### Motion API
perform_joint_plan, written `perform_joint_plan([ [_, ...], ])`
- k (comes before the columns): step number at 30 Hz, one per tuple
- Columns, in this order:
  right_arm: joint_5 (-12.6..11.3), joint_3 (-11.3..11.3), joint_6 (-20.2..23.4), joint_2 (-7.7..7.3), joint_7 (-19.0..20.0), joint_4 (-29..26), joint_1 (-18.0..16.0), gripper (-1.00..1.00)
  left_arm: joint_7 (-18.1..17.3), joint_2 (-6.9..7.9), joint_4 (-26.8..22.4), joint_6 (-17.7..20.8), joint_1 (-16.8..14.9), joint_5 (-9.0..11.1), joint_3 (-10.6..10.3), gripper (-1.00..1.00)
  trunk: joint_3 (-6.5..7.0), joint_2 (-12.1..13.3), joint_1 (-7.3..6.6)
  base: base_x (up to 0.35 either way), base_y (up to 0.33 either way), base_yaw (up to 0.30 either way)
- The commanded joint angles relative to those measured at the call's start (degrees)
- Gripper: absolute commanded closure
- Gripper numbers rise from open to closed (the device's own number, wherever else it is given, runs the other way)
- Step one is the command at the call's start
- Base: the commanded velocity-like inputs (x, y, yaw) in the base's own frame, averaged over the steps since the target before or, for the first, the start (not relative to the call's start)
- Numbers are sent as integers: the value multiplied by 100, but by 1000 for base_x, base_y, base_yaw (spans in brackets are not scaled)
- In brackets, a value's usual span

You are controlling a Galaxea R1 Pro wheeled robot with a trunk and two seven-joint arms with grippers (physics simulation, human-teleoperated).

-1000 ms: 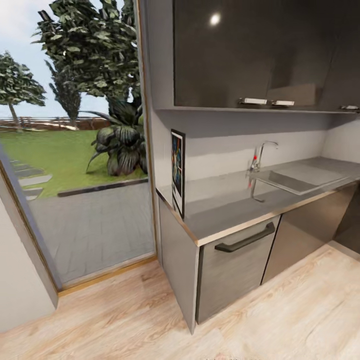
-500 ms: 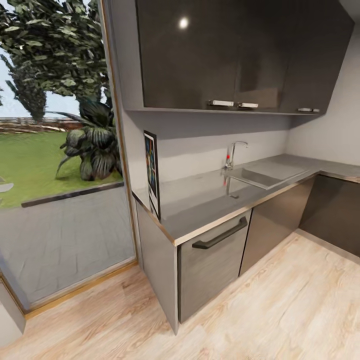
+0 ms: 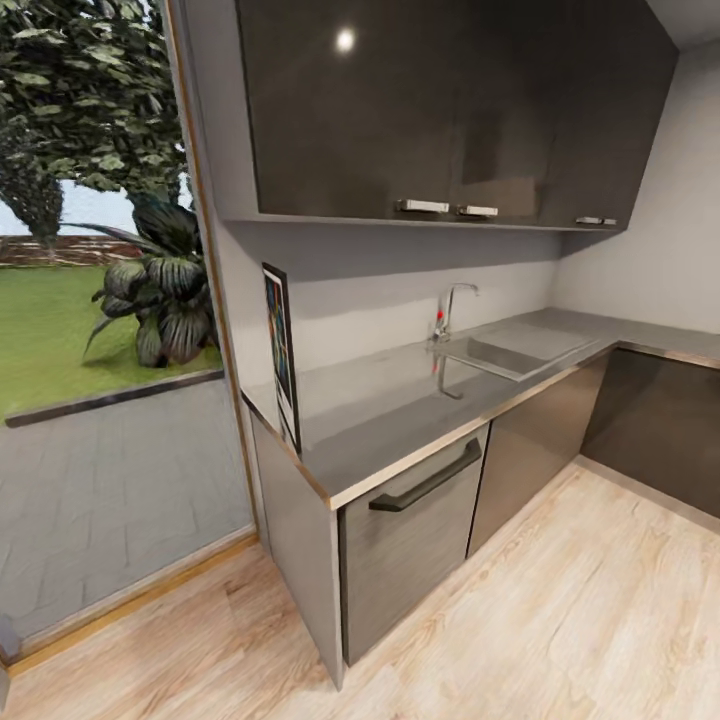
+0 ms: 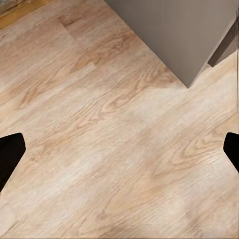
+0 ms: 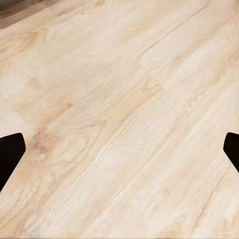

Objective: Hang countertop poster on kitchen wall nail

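Stretching along the wall, the grey tabletop (image 3: 420,400) is carrying the poster (image 3: 281,355), standing edge-on at its window end; both grippers, left (image 4: 119,152) and right (image 5: 119,152), are hanging wide open, empty. Any clumsy grab risks toppling it.

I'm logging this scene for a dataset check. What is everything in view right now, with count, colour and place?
poster: one, black frame, standing upright at the countertop's left end, seen edge-on
kitchen countertop: one, glossy grey with a wood-coloured edge, running along the wall
sink: one, grey, inset in the countertop
tap: one, chrome, behind the sink
wall cabinets: dark glossy, above the countertop
drawer handle: one, black, below the countertop
floor: light wood planks
plant: dark green, outside the glass
left gripper: black fingertips apart, over the floor
right gripper: black fingertips apart, over the floor
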Motion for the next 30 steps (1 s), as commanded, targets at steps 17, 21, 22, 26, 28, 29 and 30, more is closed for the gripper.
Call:
perform_joint_plan([
  [17,3,-11,-542,0,-22,78,-1,-100,25,-390,-4060,1299,-122,49,357,-100,-5,-3,1,11,0,-1],
  [21,3,-18,-551,0,-23,258,-1,-100,47,-615,-4167,1474,-849,59,364,-100,-5,-3,1,0,0,0],
  [22,5,-18,-552,0,-23,271,-1,-100,48,-657,-4171,1527,-956,58,364,-100,-5,-3,1,0,0,0],
  [26,4,-20,-555,0,-23,315,-1,-100,274,-1046,-4162,2299,-1952,49,358,-100,-5,-3,1,0,0,0],
  [28,4,-20,-557,0,-23,318,-1,-100,432,-1142,-4139,2418,-2185,47,353,-100,-5,-3,1,0,0,0],
  [29,4,-20,-558,0,-23,319,-1,-100,519,-1191,-4118,2462,-2294,45,347,-100,-5,-3,1,0,0,0],
  [30,4,-20,-560,0,-23,321,-1,-100,698,-1283,-4068,2527,-2524,41,308,-100,-5,-3,1,0,0,0],
])
